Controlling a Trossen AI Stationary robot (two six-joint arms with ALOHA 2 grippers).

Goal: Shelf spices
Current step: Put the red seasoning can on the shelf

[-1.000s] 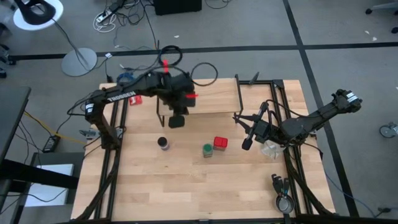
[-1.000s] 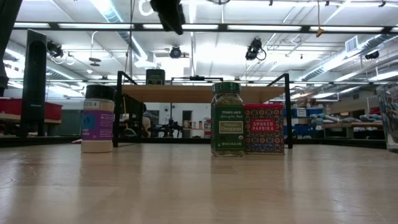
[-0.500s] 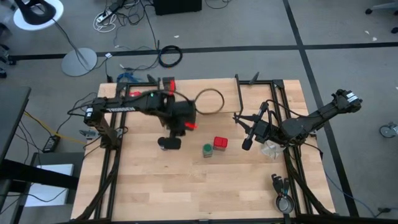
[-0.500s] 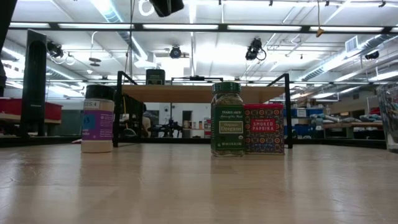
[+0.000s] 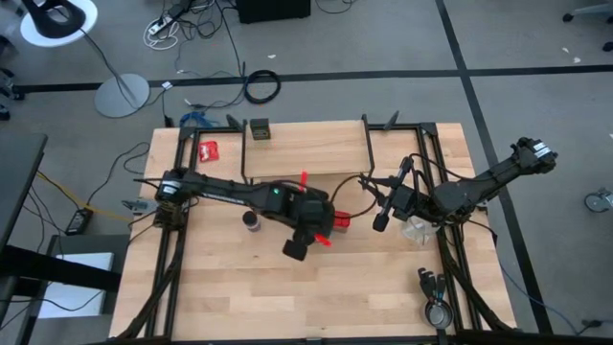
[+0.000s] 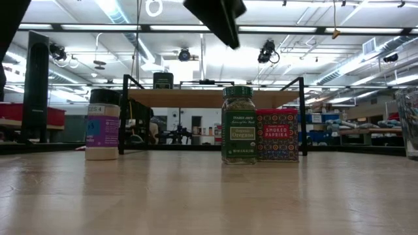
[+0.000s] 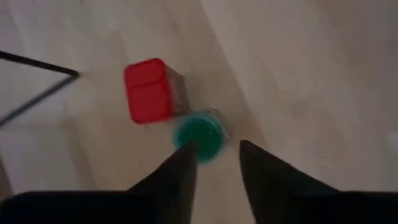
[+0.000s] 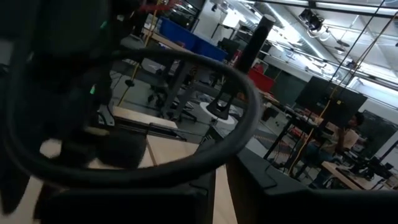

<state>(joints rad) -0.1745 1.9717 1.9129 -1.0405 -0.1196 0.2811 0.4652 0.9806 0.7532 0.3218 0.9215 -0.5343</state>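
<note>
The spices stand in two places. The dark olive square tin (image 5: 259, 130) sits on the shelf (image 5: 316, 153) at its far left end, and in the low view it shows as a small dark box (image 6: 162, 80) on the plank (image 6: 196, 98). The other three are on the desk (image 5: 383, 287) in front of the shelf: the black-capped pale jar (image 5: 251, 221) with a purple label to the left, the green jar (image 6: 238, 124) in the middle, and the red square tin (image 6: 277, 134) touching or just beside the green jar on its right.

The left arm reaches low and long from its base at the desk's left edge, across toward the middle, with the wrist turned down. The left gripper (image 5: 299, 244) hangs over the green jar and hides it from above. In the left wrist view its jaws stand a little apart, empty, one finger (image 7: 177, 174) on each side of the green jar's cap (image 7: 199, 134), above it, with the red square tin (image 7: 148, 91) just beside. In the low view its tip (image 6: 219, 19) is well above the jar.

The right arm waits bent at the desk's right side, the right gripper (image 5: 379, 220) pointing toward the middle, jaws clenched and empty.
</note>
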